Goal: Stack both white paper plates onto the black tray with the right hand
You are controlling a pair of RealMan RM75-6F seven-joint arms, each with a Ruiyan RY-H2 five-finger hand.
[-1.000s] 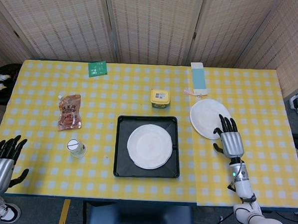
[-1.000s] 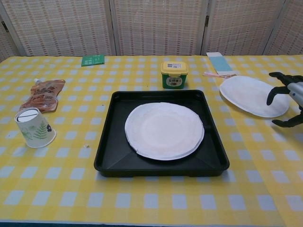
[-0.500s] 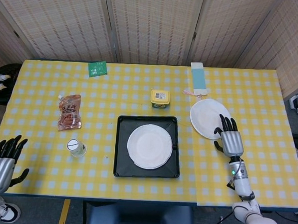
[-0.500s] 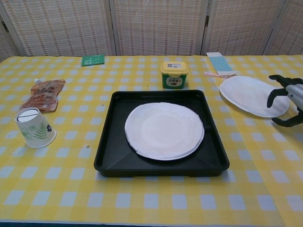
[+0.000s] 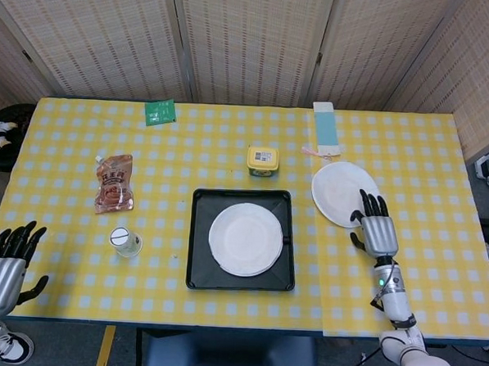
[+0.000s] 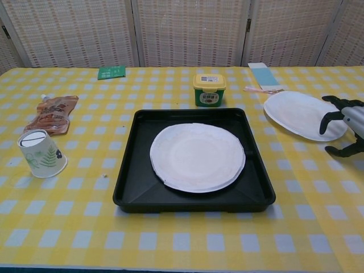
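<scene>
At right of center in the head view, the right hand is down at table level with fingers spread, holding nothing, fingertips over the near edge of the loose white plate. Center frame, the black tray carries the other plate (left hand open, lower left).

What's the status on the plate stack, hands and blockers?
Right hand open at rim of second plate, not gripping. Left hand open, idle. First plate on black tray. Nothing between plate and tray.
</scene>
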